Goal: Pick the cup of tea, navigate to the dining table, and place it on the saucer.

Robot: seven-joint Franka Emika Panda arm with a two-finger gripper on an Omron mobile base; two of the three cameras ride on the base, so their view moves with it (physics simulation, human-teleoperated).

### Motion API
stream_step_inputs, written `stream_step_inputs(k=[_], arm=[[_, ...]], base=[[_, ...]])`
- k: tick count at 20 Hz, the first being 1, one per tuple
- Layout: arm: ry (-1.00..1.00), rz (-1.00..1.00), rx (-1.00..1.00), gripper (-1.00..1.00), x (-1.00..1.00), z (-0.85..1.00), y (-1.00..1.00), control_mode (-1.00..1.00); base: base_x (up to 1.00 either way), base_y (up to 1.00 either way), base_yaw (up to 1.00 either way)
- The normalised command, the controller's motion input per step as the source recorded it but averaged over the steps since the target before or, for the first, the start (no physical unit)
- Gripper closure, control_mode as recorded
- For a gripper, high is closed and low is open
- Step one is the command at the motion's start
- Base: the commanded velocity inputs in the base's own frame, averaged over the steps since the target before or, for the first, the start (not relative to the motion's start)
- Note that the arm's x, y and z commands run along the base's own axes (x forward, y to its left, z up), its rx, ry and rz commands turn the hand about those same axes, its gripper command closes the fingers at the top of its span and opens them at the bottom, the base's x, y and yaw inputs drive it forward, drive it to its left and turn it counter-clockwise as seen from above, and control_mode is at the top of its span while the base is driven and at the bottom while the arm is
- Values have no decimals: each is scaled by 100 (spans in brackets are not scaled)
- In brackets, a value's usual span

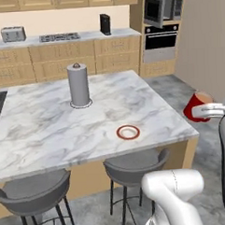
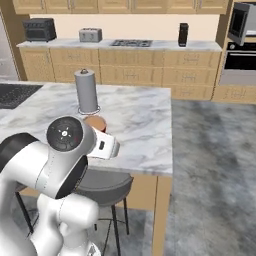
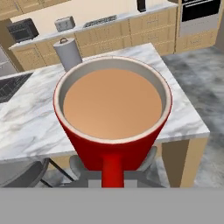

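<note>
Gripper (image 3: pixel 113 175) is closed on the handle of the cup of tea (image 3: pixel 113 114), carrying it upright in the air with the brown liquid level inside. Dining table (image 1: pixel 54 122), the marble-topped island with grey stools (image 1: pixel 135 162) below, lies in front of the base; in the left base view the cup (image 1: pixel 197 106) hangs off the table's right corner, beyond its edge and apart from the top. A paper-towel roll (image 1: pixel 79 85) stands upright near mid-table. The saucer (image 1: pixel 128 132) sits empty close to the near edge, well apart from the cup. Judged step: pick done, navigation about complete, placing pending. Next move calls for carrying the cup forward over the saucer, keeping it level, then lowering it centred before release.
</note>
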Motion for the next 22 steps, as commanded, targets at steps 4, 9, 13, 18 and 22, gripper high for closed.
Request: stream_step_inputs(k=[4,9,13,18,22], arm=[[0,0,0,100,0,0,0,100],[0,0,0,100,0,0,0,100],[0,0,0,100,0,0,0,100],[0,0,0,100,0,0,0,100],[0,0,0,100,0,0,0,100]], base=[[25,8,-18],[58,14,-4],[90,19,-3],[39,20,-4],[0,0,0]])
